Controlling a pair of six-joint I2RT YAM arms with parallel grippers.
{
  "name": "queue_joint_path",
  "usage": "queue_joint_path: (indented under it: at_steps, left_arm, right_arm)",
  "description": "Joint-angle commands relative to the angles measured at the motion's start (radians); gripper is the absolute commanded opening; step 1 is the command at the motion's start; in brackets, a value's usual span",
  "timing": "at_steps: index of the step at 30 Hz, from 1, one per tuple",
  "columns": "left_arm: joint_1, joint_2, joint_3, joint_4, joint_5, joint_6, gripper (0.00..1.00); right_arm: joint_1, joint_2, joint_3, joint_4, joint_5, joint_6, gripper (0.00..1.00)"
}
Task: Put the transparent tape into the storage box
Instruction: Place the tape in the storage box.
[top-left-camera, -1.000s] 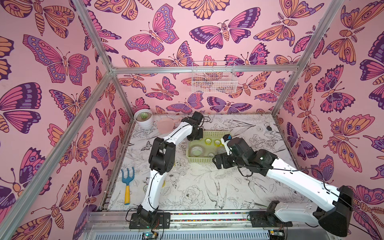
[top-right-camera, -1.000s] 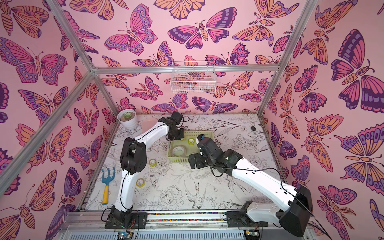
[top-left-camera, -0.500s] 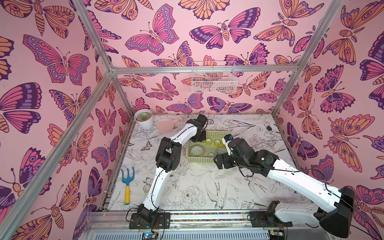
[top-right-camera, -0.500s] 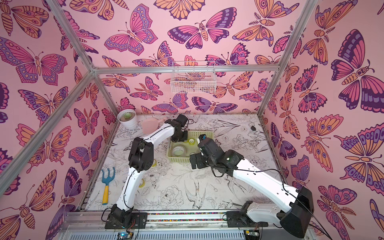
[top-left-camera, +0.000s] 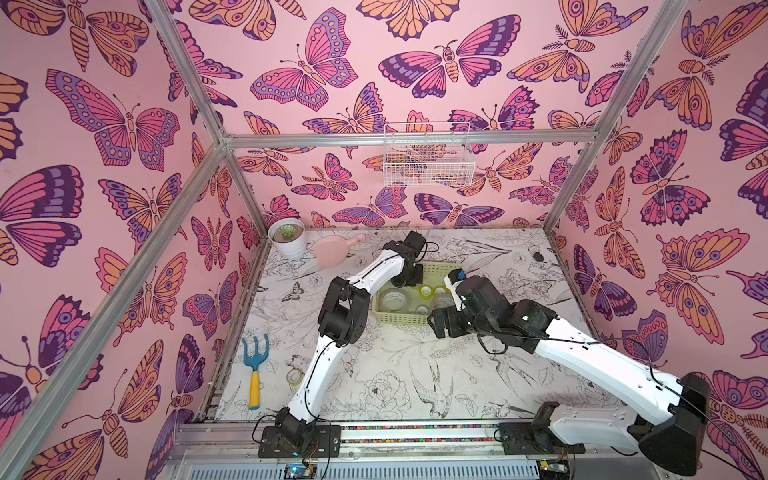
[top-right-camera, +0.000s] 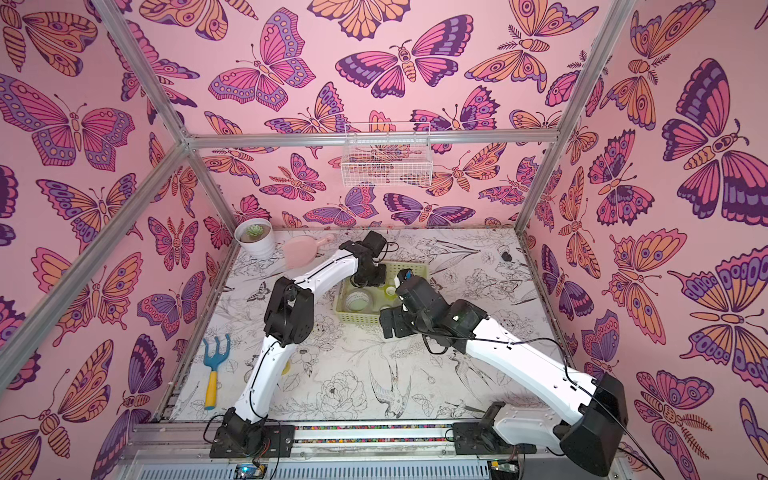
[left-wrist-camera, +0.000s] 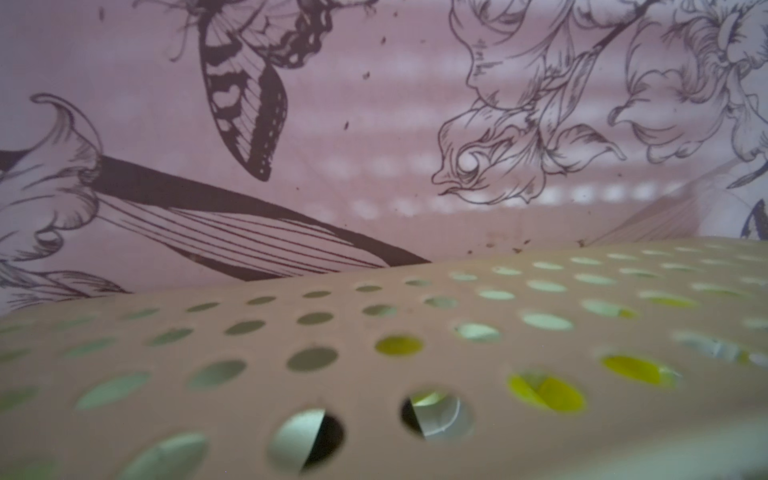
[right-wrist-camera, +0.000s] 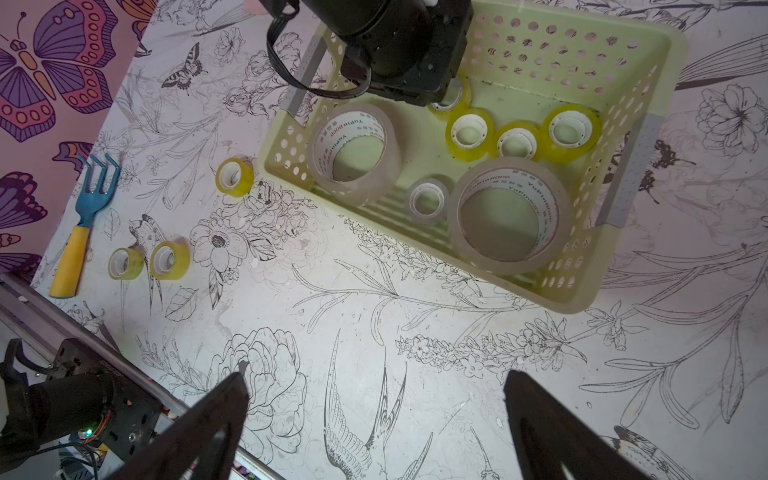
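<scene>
The storage box (right-wrist-camera: 557, 286) is a pale yellow-green perforated basket in the middle of the table, seen in both top views (top-left-camera: 399, 318) (top-right-camera: 357, 318). It holds two big clear rolls (right-wrist-camera: 353, 153) (right-wrist-camera: 507, 216), a small clear one (right-wrist-camera: 428, 199) and several small yellow ones (right-wrist-camera: 469, 133). My left gripper (right-wrist-camera: 446, 93) reaches down into the box's far corner (top-left-camera: 405, 282), shut on a small yellow roll of transparent tape (right-wrist-camera: 457, 99) that it mostly hides. The left wrist view shows the box wall (left-wrist-camera: 374, 332) close up. My right gripper (right-wrist-camera: 374, 382) hangs open and empty over the table in front of the box (top-left-camera: 440, 324).
Three small yellow rolls lie loose left of the box (right-wrist-camera: 235, 176) (right-wrist-camera: 124, 264) (right-wrist-camera: 168, 259). A blue hand fork (top-left-camera: 254, 365) lies near the left wall. A white plant pot (top-left-camera: 286, 239) and a pink scoop (top-left-camera: 332, 251) stand at the back left. A white wire basket (top-left-camera: 428, 160) hangs on the back wall.
My left arm has swung right, from beside the box's far left corner to over the box, and lowered its gripper inside. The right arm has hardly moved.
</scene>
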Motion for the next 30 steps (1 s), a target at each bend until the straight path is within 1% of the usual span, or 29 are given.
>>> queue_joint_path:
  at_steps: [1,5,8,9,11,12,13,18,24,25,28,29,30]
  left_arm:
    - [0.005,0.010,-0.006,-0.014,-0.001,-0.010,0.11]
    - [0.005,0.002,-0.004,-0.014,0.001,-0.009,0.12]
    - [0.004,0.014,0.001,-0.014,0.024,-0.014,0.12]
    - [0.004,0.018,0.001,-0.014,0.029,-0.018,0.14]
    - [0.002,0.019,0.000,-0.015,0.028,-0.024,0.29]
    - [0.002,0.019,-0.001,-0.015,0.027,-0.024,0.34]
    - [0.003,0.016,-0.003,-0.015,0.025,-0.024,0.35]
    - [0.002,0.006,0.001,-0.016,0.024,-0.027,0.36]
    - [0.002,-0.043,-0.005,-0.018,0.022,-0.035,0.43]
    - [0.004,-0.057,-0.005,-0.020,0.020,-0.036,0.45]
    - [0.004,-0.102,-0.009,-0.026,0.010,-0.035,0.57]
    - [0.005,-0.117,-0.013,-0.026,0.009,-0.036,0.58]
    - [0.007,-0.135,-0.019,-0.026,0.004,-0.038,0.62]
  right_arm:
    - [-0.009,0.000,-0.010,-0.013,0.000,0.004,0.99]
    - [-0.009,0.003,-0.009,-0.009,-0.006,0.005,0.99]
    - [-0.008,0.002,-0.009,-0.007,-0.007,0.004,0.99]
    - [-0.009,0.003,-0.009,-0.007,-0.007,0.005,0.99]
    - [-0.009,0.002,-0.010,-0.007,-0.011,0.006,0.99]
    - [-0.009,0.001,-0.011,-0.010,-0.012,0.006,0.99]
    - [-0.009,0.001,-0.012,-0.009,-0.012,0.007,0.99]
    - [-0.009,-0.009,-0.018,-0.009,-0.011,0.012,0.99]
    - [-0.010,-0.020,-0.024,-0.009,-0.006,0.012,0.99]
    - [-0.009,-0.022,-0.026,-0.006,-0.006,0.012,0.99]
    - [-0.009,-0.027,-0.028,0.000,-0.002,0.008,0.99]
    - [-0.009,-0.027,-0.027,0.002,-0.001,0.005,0.99]
    - [-0.010,-0.027,-0.027,0.004,-0.003,0.003,0.99]
